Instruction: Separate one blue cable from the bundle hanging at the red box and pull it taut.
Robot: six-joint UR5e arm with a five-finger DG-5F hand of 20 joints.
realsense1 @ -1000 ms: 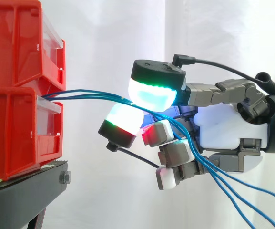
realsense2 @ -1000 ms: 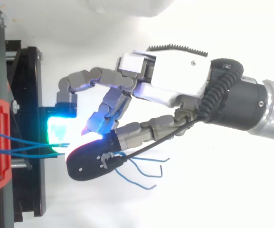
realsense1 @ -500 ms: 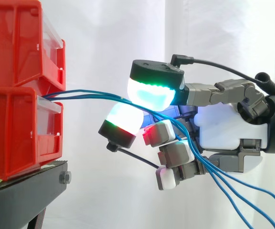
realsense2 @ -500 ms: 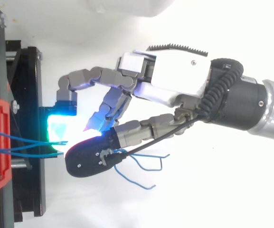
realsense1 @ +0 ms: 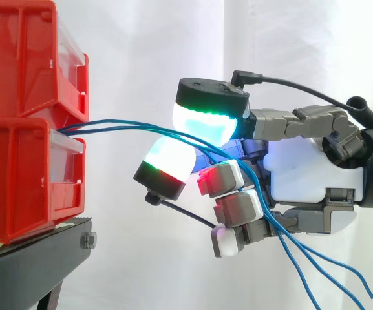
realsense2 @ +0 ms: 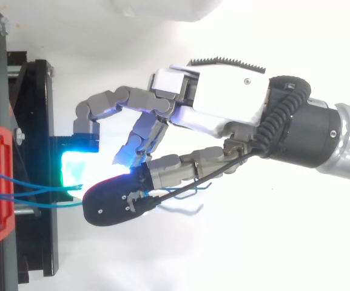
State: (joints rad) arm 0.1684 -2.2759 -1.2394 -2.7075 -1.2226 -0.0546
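Several blue cables (realsense1: pixel 121 126) are gripped at the glowing fingertips (realsense1: pixel 205 126) of the hand (realsense1: pixel 302 181). In the side view a cyan-green pad is set on top of them and a white-green pad just under them. The two pads are brought close together, so the bundle is pinched between them. The remaining fingers are curled inward below the pinch, and the cables are led across them too. Inside the hand the cables are parted into separate strands. Behind the curled fingers the loose ends are let down, spread a little apart, toward the lower right corner of the side view.

Toward the other side, the cables are carried in a soft arc, not a straight line, to the lower red bin (realsense1: pixel 18 181), where they are drawn out at the top edge of its front. A second red bin (realsense1: pixel 24 58) is stacked on it. Both are borne by the black stand (realsense1: pixel 37 258), with the lower bin's front near the stand's right edge. In the top view the cables are seen between the bin and the dark back of the upper pad. A white curtain (realsense1: pixel 147 51) is hung behind.
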